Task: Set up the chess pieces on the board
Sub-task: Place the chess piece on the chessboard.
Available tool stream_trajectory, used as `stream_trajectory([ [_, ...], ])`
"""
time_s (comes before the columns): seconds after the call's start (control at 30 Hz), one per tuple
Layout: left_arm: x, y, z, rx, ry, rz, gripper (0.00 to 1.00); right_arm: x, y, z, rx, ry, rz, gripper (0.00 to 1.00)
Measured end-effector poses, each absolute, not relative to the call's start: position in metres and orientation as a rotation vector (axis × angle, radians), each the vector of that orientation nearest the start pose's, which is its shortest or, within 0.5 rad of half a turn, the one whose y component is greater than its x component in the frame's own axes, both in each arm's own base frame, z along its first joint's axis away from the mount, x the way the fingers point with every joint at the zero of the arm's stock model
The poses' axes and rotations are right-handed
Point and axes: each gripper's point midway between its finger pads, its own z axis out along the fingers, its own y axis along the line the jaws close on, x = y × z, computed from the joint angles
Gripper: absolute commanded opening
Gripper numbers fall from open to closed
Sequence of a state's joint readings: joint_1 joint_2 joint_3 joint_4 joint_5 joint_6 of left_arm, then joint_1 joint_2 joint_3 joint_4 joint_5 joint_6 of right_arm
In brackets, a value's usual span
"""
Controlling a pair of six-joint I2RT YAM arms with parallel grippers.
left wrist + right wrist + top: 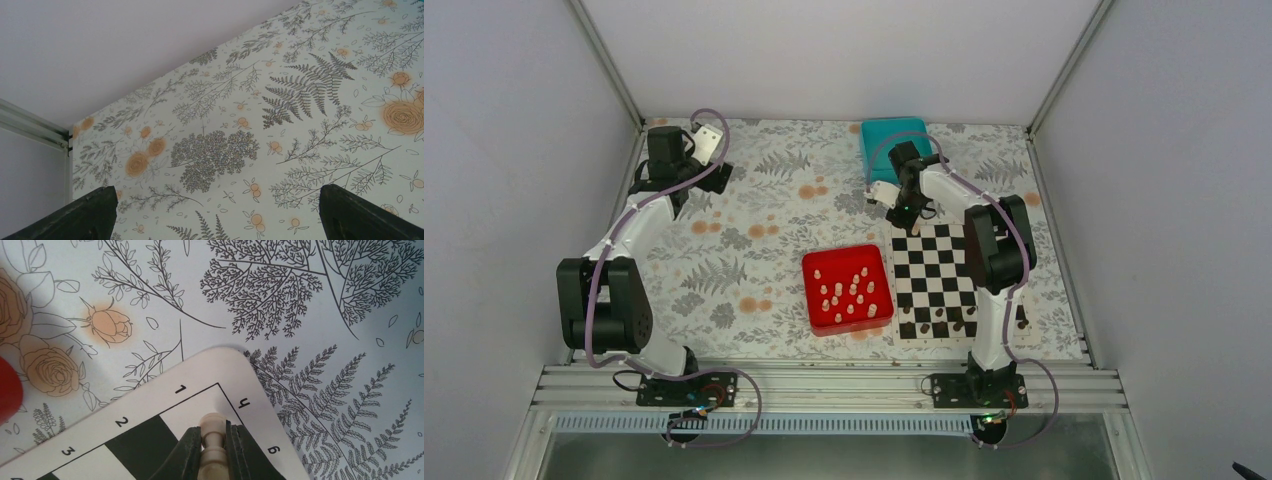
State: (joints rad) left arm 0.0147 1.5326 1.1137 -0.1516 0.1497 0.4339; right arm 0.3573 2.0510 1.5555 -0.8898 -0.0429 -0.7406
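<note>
Right gripper [213,439] was closed on one pale piece [212,421], held upright over the corner square of the board [200,371] (border marked with numbers and letters). To place it well: lower straight, keep it vertical, centre it in the square, release only once the base seats. Whether it already touched the board could not be judged. Left gripper [215,215] stood wide open, empty, well apart. Other pieces [849,293] lay in the red tray [808,290].
</note>
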Motion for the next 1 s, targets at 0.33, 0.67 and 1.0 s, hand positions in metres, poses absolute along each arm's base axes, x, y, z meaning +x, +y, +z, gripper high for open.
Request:
stream_trajectory([
  [0.33, 0.464, -0.019, 0.201, 0.53, 2.069, 0.103, 1.0, 0.398, 0.155, 0.034, -1.552, 2.532, 0.021, 0.07],
  [0.67, 0.464, -0.019, 0.201, 0.53, 2.07, 0.103, 1.0, 0.398, 0.153, 0.026, -1.558, 2.543, 0.034, 0.09],
  [1.0, 0.464, -0.019, 0.201, 0.53, 2.069, 0.103, 1.0, 0.399, 0.152, 0.027, -1.555, 2.541, 0.034, 0.36],
])
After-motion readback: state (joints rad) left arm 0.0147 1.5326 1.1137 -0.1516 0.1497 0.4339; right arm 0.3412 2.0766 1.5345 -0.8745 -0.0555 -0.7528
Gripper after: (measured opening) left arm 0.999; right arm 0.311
